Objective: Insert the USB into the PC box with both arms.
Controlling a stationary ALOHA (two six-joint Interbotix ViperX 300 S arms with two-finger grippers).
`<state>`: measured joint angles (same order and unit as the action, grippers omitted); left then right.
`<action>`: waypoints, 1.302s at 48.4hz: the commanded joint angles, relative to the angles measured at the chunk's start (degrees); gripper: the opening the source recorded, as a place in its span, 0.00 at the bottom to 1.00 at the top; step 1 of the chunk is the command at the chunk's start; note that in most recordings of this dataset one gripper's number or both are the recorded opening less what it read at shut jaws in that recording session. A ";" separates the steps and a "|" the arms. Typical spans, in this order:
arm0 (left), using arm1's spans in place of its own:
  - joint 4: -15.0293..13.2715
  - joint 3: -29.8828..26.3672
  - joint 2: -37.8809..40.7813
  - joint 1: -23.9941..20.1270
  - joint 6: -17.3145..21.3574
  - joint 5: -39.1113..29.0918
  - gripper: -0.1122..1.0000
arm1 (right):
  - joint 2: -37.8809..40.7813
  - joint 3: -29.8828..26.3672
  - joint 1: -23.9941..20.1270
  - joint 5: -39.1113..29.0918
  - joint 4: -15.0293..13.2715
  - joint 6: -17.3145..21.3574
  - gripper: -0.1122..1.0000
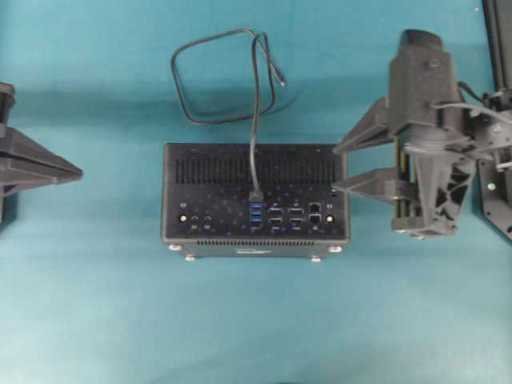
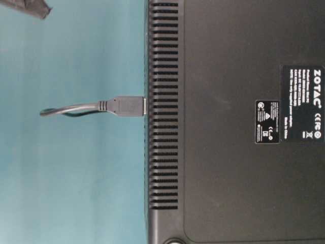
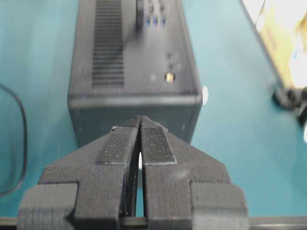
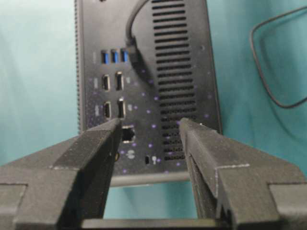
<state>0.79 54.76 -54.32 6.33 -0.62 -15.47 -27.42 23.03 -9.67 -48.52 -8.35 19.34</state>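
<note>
Plug already sits in the box port face, at the top blue socket, just above the other three blue ones. From desk level the plug body stands proud of the box edge w/ a sliver of metal showing, so we judge it maybe not fully seated. Cable runs up over the vent slots and loops on the desk behind the box.

Tools:
- Left tool: pads pressed together, nothing between them, sits just off the box's left end, not touching as far as we can tell.
- Right tool: fingers well apart, nothing held, at the box's right end. Overhead shows the tips right at the box's right edge; can't tell if they touch.

Handling, our read:
- Box: rigid, prob heavy enough to stay put under light load but on small silver feet, so it may slide on the desk cloth if pushed from one side. Brace on the solid end walls, not the vent slots or port face.
- Plug: small, hard, smooth shell, little to grab. Take it across the flat sides of the shell, close to the strain relief.
- Cable: thin, floppy, springy loop. Don't pull on it, it'd lever the plug out.
</note>
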 commanded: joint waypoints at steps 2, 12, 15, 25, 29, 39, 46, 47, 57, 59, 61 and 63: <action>0.26 -2.11 0.09 0.09 1.23 0.18 0.10 | -2.37 0.88 -0.09 2.99 -0.09 0.53 0.62; 0.26 -2.37 0.09 0.09 1.67 0.44 0.10 | -5.10 3.96 -0.18 7.47 -0.09 0.53 0.62; 0.26 -2.37 0.09 0.09 1.67 0.88 0.10 | -5.80 4.75 -0.18 8.26 -0.09 0.44 0.62; 0.18 -2.46 0.00 0.09 1.67 1.76 0.10 | -7.12 6.50 -0.18 9.76 -0.09 0.53 0.62; 0.18 -2.46 0.18 0.09 1.67 1.76 0.10 | -7.38 6.77 -0.18 9.76 -0.09 0.44 0.62; 0.18 -2.46 0.26 0.09 1.67 1.76 0.10 | -8.09 7.21 -0.18 9.76 -0.09 0.53 0.62; 0.26 -2.37 0.26 0.09 1.67 1.76 0.10 | -8.88 7.65 -0.18 9.76 -0.09 0.53 0.62; 0.18 -2.46 0.35 0.00 1.67 1.67 0.10 | -8.88 7.73 -0.18 9.76 -0.09 0.44 0.62; 0.26 -2.46 0.35 0.09 1.67 1.76 0.10 | -8.61 7.91 -0.18 10.37 -0.09 0.44 0.62; 0.26 -2.46 0.35 0.09 1.67 1.67 0.10 | -8.61 7.91 -0.18 10.72 -0.09 0.44 0.62; 0.18 -2.37 0.35 0.09 1.67 1.76 0.10 | -8.61 8.00 -0.18 10.99 -0.09 0.53 0.62; 0.26 -2.46 0.35 0.09 1.67 1.76 0.10 | -8.61 8.09 -0.18 11.25 -0.09 0.53 0.62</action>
<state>0.79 54.05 -54.32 6.33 1.23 -14.24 -35.86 31.55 -9.76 -38.14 -8.26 19.34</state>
